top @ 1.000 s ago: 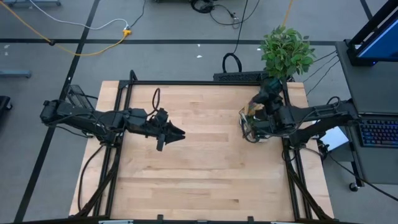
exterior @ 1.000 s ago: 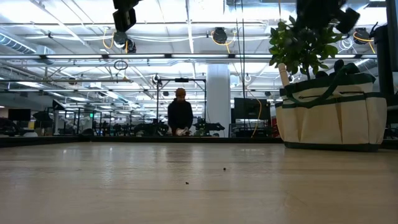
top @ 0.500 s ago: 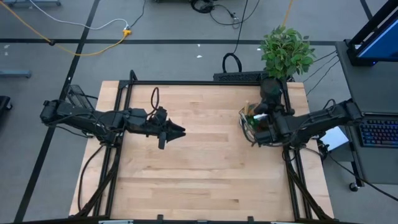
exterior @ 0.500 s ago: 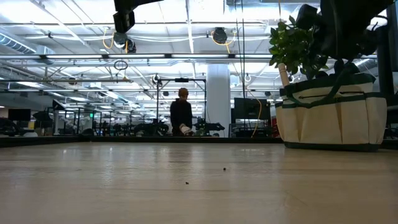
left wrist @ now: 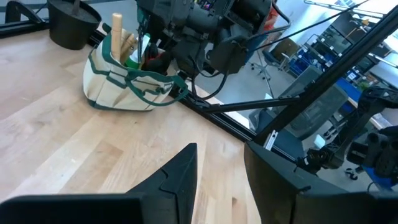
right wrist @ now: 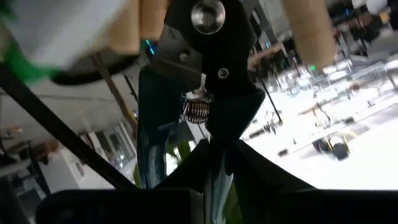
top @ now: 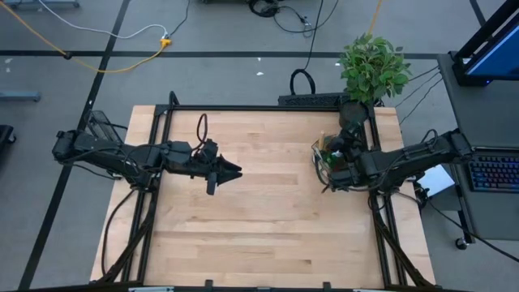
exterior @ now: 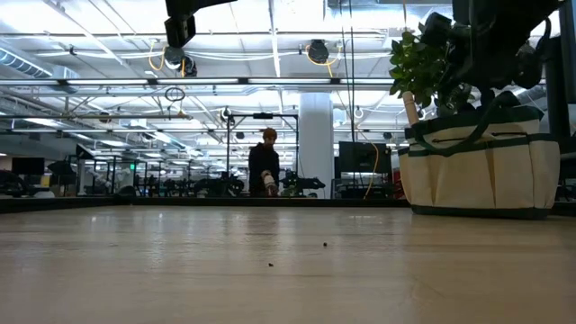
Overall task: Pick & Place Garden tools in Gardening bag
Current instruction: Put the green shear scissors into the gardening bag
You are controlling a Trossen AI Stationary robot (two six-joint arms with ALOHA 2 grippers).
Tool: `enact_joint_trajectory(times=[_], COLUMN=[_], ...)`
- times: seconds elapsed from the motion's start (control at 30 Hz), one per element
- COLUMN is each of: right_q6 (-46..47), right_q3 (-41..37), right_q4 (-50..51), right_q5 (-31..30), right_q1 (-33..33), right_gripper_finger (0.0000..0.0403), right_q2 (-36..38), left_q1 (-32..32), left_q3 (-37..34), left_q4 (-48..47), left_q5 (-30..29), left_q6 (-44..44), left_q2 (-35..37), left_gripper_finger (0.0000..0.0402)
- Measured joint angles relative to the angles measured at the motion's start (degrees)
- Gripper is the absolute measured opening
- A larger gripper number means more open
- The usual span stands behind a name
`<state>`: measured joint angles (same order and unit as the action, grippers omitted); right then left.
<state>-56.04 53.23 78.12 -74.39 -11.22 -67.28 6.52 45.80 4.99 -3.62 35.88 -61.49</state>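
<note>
The beige gardening bag (left wrist: 115, 84) with green trim stands on the table's far right, also seen in the low view (exterior: 477, 166) and the high view (top: 319, 169). Wooden tool handles (left wrist: 118, 31) stick up out of it. My right gripper (right wrist: 214, 155) hovers right over the bag's opening (top: 336, 156), shut on dark pruning shears (right wrist: 208, 56). The shears' head reaches in among the handles. My left gripper (left wrist: 221, 168) hangs open over the table's left middle (top: 229, 170), with nothing between its fingers. My right gripper pinches the pruning shears between its two fingers just below their coil spring (right wrist: 211, 140). The pivot bolt (right wrist: 208, 14) and head point away from the fingers, toward the bag's contents. The shears are lifted clear of the table; their far tip is out of frame.
A leafy potted plant (top: 373, 65) stands in a black pot (left wrist: 71, 22) just beyond the bag, at the table's far right corner. The bag's loop handles (left wrist: 155, 87) droop over its side. Bare wood (top: 268, 219) stretches across the middle and near side. A person (exterior: 264, 166) stands far off.
My right gripper has come down onto the bag's opening with the shears and has rolled its wrist on the way; it stays shut on them. The bag has kept its place.
</note>
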Motion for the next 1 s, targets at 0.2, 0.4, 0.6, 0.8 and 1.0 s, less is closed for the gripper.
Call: enact_joint_trajectory(times=[0.2,0.4,0.6,0.8,1.0], right_q6=[-7.46,-12.55,-12.45,-12.31,-9.07], right_q3=[-1.43,-6.33,-7.56,-7.56,-7.56], right_q4=[-7.03,-12.6,-14.17,-16.93,-20.53], right_q5=[3.88,2.65,2.28,2.73,2.51], right_q1=[0.17,1.56,1.84,1.84,1.81], right_gripper_finger=[0.0036,0.0038,0.0077,0.0073,0.0069], right_q2=[0.01,0.04,-0.03,-0.01,-0.01], left_q1=[0.0,0.0,0.0,0.0,0.0], left_q3=[0.0,0.0,0.0,0.0,0.0], left_q4=[-0.01,-0.07,-0.07,-0.07,-0.07], left_q5=[0.0,0.03,0.55,0.55,0.55], left_q6=[-0.16,-0.14,-0.07,-0.07,-0.07], left_q2=[0.0,0.0,0.0,0.0,0.0], left_gripper_finger=[0.0136,0.0136,0.0136,0.0136,0.0136])
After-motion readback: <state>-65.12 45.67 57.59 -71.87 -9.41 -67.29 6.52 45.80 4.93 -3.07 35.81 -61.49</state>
